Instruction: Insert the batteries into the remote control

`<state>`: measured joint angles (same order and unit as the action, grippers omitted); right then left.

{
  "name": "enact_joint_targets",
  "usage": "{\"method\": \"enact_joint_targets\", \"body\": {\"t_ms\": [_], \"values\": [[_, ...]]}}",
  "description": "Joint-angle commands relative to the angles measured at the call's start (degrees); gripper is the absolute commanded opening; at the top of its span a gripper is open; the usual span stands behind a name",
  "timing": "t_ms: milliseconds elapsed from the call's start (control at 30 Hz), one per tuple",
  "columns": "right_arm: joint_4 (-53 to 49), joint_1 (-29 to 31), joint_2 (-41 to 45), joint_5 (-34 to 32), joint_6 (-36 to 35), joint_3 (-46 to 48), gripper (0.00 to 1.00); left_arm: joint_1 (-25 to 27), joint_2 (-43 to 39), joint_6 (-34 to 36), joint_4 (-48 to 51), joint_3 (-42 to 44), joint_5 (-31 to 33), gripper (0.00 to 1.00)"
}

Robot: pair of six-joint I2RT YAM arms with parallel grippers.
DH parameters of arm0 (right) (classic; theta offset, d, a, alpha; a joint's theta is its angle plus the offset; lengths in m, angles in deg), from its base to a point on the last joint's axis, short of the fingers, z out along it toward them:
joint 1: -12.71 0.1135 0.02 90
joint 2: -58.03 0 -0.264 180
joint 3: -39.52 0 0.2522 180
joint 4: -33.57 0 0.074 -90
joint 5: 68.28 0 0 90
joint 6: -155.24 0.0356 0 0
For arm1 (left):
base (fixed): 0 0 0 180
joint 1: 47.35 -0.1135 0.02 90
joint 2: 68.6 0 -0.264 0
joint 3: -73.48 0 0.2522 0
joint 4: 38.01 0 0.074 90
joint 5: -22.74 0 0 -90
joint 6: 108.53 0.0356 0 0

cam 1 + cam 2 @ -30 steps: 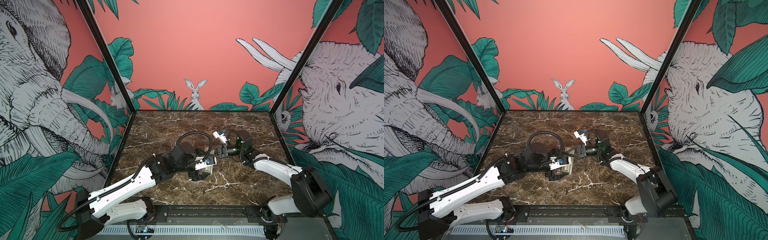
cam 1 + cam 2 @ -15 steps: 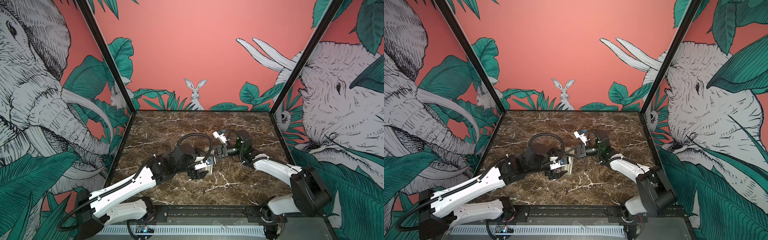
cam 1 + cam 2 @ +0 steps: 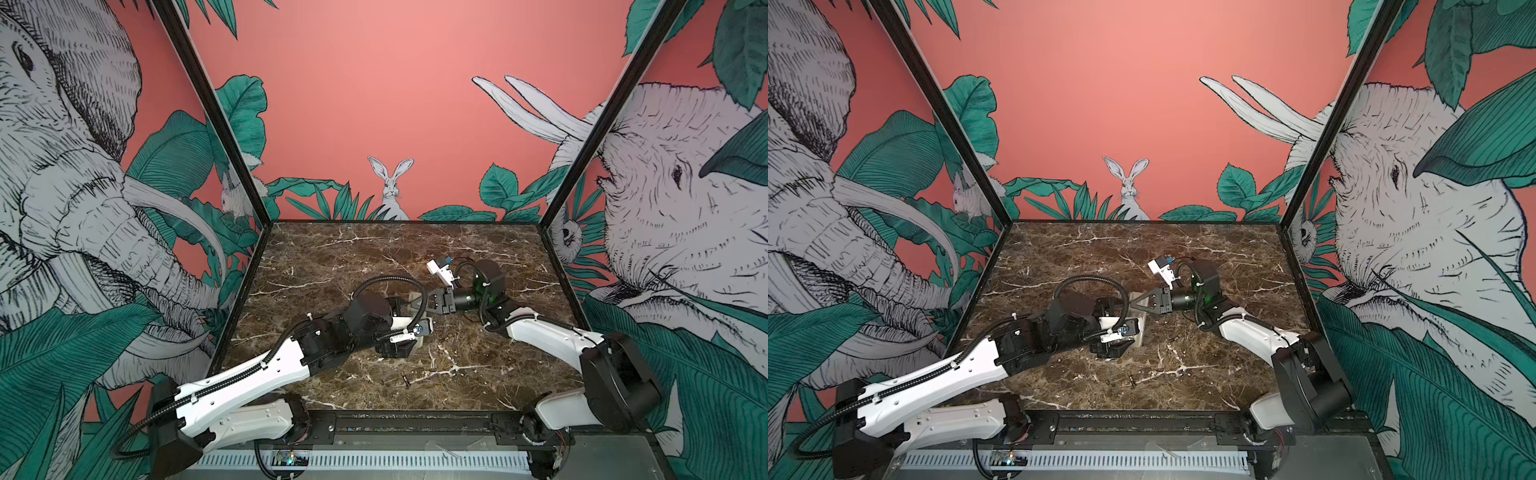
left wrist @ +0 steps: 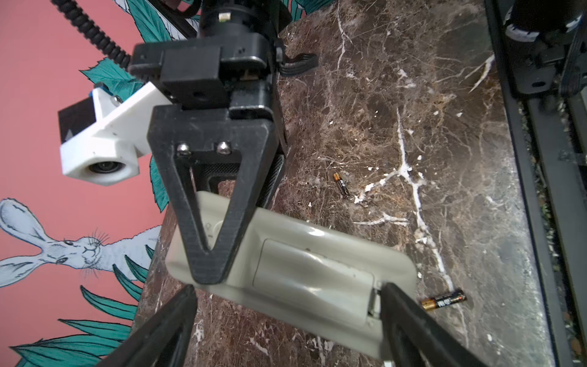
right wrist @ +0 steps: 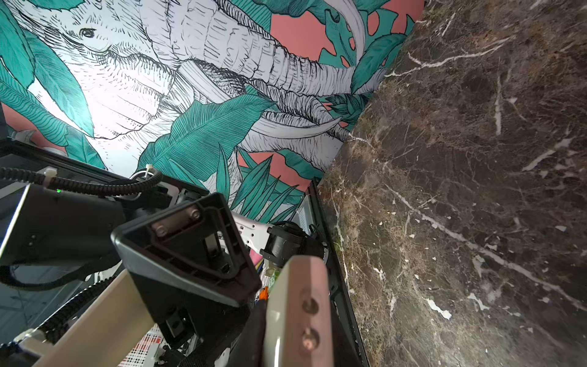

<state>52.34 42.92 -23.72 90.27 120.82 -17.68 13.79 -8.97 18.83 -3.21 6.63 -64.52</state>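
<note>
The left tool [image 4: 287,287] has slid back a little along the remote control [image 4: 317,267], toward the front edge of the counter [image 3: 478,374]. Its arm has come back with it.

This is a robotics lab test cell. 2 white-and-black robot arms [image 3: 249,374] sit on a black rail [image 3: 415,428] at the front of a brown marble tabletop [image 3: 332,257]. Behind and either side of the right gripper [image 3: 1138,306], black frame posts [image 3: 224,133] hold printed jungle mural panels [image 3: 374,83] showing elephants [image 3: 83,187] and a rabbit [image 3: 390,183].
</note>
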Motion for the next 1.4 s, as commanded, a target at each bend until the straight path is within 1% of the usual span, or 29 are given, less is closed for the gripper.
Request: {"method": "enact_joint_targets", "body": {"t_ms": [0,133,333,600,700,900,1367], "values": [[3.85,1.43,-0.13,3.35,2.44,-0.36,0.0,0.84,-0.77,3.57,-2.69,1.13,6.49,0.91],[3.96,1.51,-0.25,3.34,2.61,-0.48,0.0,2.88,-0.3,5.88,-2.85,0.73,9.15,0.91],[3.8,1.56,-0.51,3.53,2.53,-0.77,0.0,4.31,1.01,7.98,-2.03,0.86,12.14,0.91],[3.6,1.51,-0.73,3.56,2.44,-0.97,0.0,4.35,0.79,8.28,-3.04,0.96,14.56,0.92],[2.07,1.51,-0.52,3.52,1.3,-1.08,0.0,4.42,0.83,8.51,-3.58,0.95,15.96,0.92],[-0.62,1.51,0.2,3.43,-0.56,-1.39,0.0,4.37,1.41,7.77,-3.69,0.6,16.68,0.92],[-4.87,1.51,1.32,2.99,-3.69,-1.29,0.0,4.38,-0.34,6.84,-4.5,0.06,17.2,0.92]]}}
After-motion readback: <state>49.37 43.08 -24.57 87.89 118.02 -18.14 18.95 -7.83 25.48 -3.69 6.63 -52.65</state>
